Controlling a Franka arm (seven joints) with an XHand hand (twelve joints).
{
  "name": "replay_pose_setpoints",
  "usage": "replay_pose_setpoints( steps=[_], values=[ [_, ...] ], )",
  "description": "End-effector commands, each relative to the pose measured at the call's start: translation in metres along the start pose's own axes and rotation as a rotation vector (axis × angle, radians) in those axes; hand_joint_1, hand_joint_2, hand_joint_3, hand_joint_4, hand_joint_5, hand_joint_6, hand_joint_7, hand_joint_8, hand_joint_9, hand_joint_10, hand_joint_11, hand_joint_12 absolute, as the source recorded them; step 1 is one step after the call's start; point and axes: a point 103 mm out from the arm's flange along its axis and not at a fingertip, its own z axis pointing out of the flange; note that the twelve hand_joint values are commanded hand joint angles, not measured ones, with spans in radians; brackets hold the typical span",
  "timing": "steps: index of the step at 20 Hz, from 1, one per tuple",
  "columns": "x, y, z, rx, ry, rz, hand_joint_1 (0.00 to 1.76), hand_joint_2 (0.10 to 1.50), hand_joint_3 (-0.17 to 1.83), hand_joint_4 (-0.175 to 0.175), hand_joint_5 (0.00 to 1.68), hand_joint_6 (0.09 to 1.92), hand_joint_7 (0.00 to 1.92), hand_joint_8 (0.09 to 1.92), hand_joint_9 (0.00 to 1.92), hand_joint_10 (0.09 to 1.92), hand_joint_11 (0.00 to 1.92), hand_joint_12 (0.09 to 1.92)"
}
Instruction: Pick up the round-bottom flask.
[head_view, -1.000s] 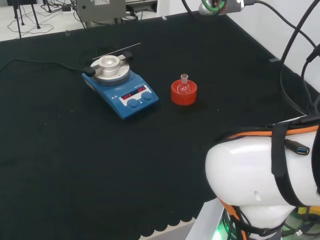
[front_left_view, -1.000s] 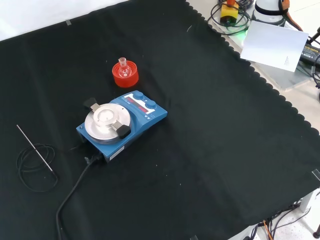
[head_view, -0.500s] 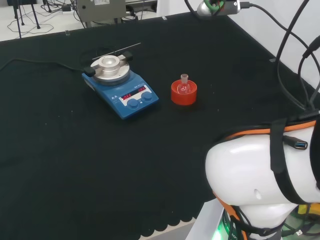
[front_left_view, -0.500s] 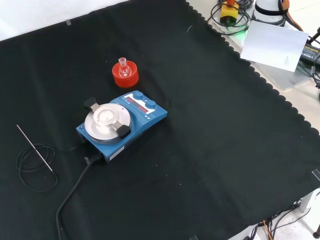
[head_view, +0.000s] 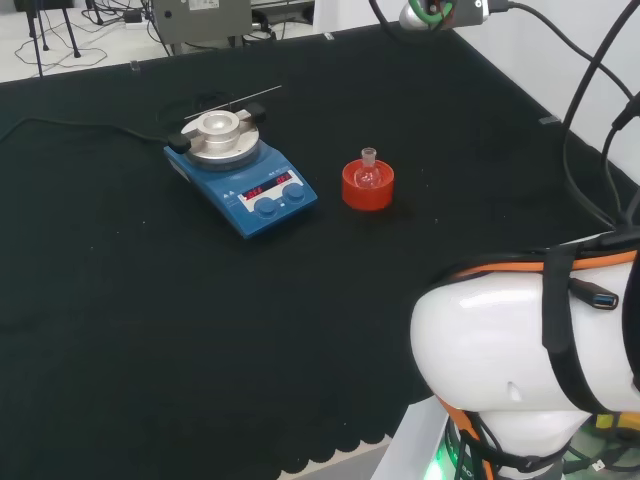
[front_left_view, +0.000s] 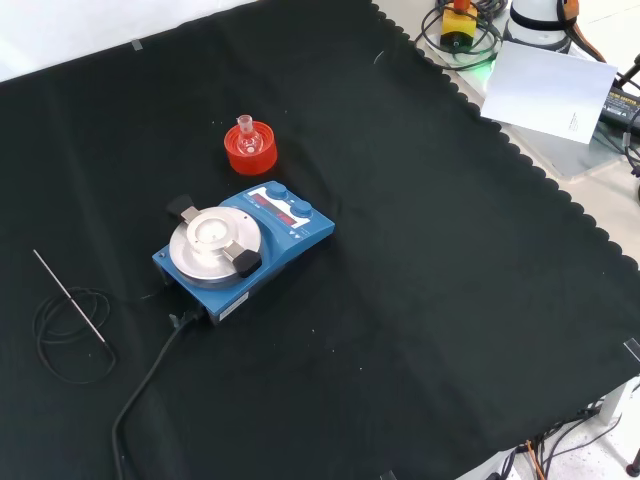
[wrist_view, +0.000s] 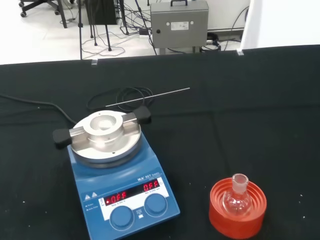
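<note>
Little has moved since the earlier frames: on the cloth-covered desk (front_left_view: 420, 300) everything sits as it did, and only the cable loops and the grey fitting at the head view's top right have shifted slightly, so the arm seems to be just starting. No fingers in sight, so cannot tell whether they are apart or together, and places relative to them cannot be given. The round-bottom flask (head_view: 369, 172) stands upright, neck up, seated in its red ribbed stand (head_view: 367, 187), just beside the blue hotplate stirrer (head_view: 243, 170) but not touching it; in the front view the flask (front_left_view: 247, 139) lies beyond the stirrer. Step in hand, by my judgement: the approach. To do it well, come down from above over the short neck, close around the neck or the upper bulb, and lift straight up so the stand stays put; keep off the stirrer's side. The glass is clear and small, so alignment matters. The wrist view shows the flask (wrist_view: 237, 198) close, bulb apparently empty, and the thin metal rod (wrist_view: 148, 97) lying over a coiled cable. The front view shows that rod (front_left_view: 70, 294) well apart from the flask.
</note>
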Motion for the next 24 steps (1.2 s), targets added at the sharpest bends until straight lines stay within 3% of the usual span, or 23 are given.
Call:
replay_pose_setpoints(
  steps=[1, 11, 18, 24],
  values=[
    [-0.011, 0.018, 0.026, 0.042, -0.003, 0.039, 0.09, 1.28, 0.24, -0.002, 0.27, 0.09, 0.08, 0.42, 0.16, 0.58, 0.0, 0.87],
    [-0.053, 0.069, 0.089, 0.076, 0.039, 0.125, 0.17, 1.25, 0.21, -0.007, 0.27, 0.09, 0.09, 0.41, 0.16, 0.58, 0.0, 0.88],
    [-0.081, 0.121, 0.136, 0.082, 0.091, 0.143, 0.23, 1.24, 0.2, -0.012, 0.29, 0.09, 0.1, 0.42, 0.17, 0.59, 0.0, 0.9],
    [-0.101, 0.144, 0.177, 0.076, 0.125, 0.172, 0.26, 1.23, 0.19, -0.018, 0.28, 0.09, 0.11, 0.42, 0.18, 0.59, 0.0, 0.92]
  ],
)
